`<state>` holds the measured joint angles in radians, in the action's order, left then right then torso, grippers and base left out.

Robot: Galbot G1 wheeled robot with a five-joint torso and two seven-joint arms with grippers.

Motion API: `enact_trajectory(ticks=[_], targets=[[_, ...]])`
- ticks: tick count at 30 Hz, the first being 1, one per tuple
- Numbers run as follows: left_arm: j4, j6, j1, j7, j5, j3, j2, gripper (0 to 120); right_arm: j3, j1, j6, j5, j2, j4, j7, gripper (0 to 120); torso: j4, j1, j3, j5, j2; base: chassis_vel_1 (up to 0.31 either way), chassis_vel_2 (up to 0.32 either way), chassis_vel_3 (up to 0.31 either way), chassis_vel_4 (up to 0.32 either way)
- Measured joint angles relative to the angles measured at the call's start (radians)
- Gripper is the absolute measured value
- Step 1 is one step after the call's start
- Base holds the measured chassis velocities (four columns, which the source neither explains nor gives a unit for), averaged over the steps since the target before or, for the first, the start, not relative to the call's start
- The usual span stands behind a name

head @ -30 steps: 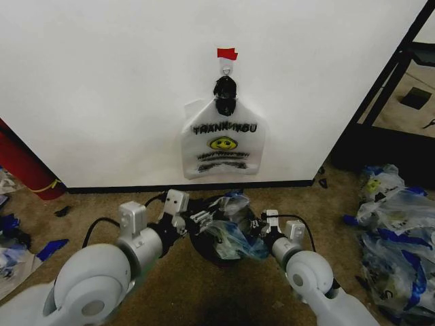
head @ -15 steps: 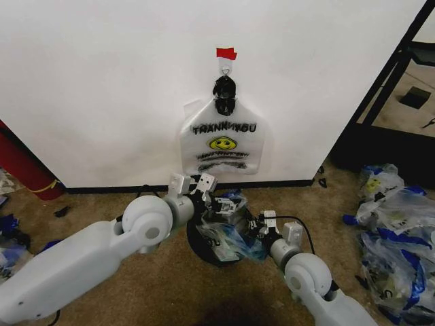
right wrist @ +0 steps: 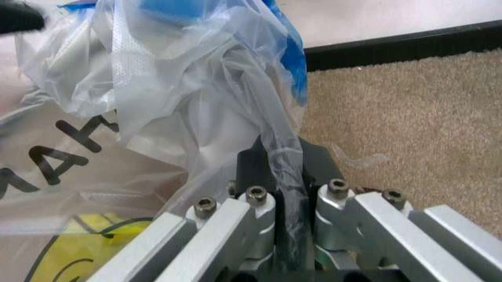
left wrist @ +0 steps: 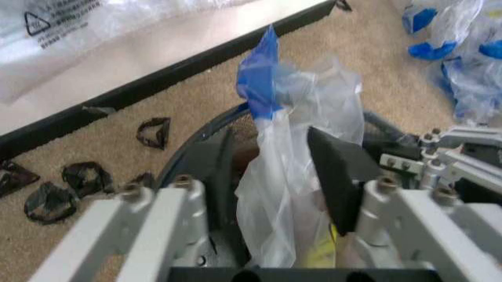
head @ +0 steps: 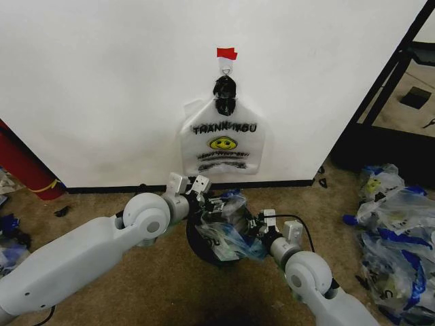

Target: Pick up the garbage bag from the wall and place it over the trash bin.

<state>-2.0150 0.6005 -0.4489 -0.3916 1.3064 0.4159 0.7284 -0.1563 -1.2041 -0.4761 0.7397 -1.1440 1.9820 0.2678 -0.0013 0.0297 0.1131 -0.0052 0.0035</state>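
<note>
The garbage bag (head: 230,239), thin clear plastic with blue tape and a yellow smiley, is bunched on top of the black trash bin (head: 196,246), which stands on the carpet below the wall (head: 102,81). My right gripper (head: 253,227) is at the bin's right side. In the right wrist view it (right wrist: 284,147) is shut on a twisted strand of the bag (right wrist: 180,88). My left gripper (head: 216,204) is at the bin's far rim. In the left wrist view it (left wrist: 271,138) is open, with a taped fold of the bag (left wrist: 290,176) standing between its fingers above the bin's rim (left wrist: 184,164).
A flat white "THANK YOU" bag (head: 224,146) hangs on the wall from a hook (head: 226,66) under a red tape strip (head: 227,53). A heap of blue-taped clear bags (head: 397,217) lies at the right. A black rack (head: 401,88) stands behind it. A red object (head: 20,163) leans at the left.
My left arm has swung forward from beside the bin to its far rim, and its open fingers now stand around a fold of the bag. The right gripper has held still.
</note>
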Motion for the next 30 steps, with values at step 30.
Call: enact_trajectory(ticks=[30], targets=[[0.049, -0.024, -0.035, -0.033, 0.000, -0.051, -0.013, 0, -0.003, -0.047, 0.052, -0.023, 0.004, 0.002, -0.052, 0, 0.0000, 0.000, 0.000, -0.0002, 0.000, 0.000, 0.000, 0.000, 0.000]])
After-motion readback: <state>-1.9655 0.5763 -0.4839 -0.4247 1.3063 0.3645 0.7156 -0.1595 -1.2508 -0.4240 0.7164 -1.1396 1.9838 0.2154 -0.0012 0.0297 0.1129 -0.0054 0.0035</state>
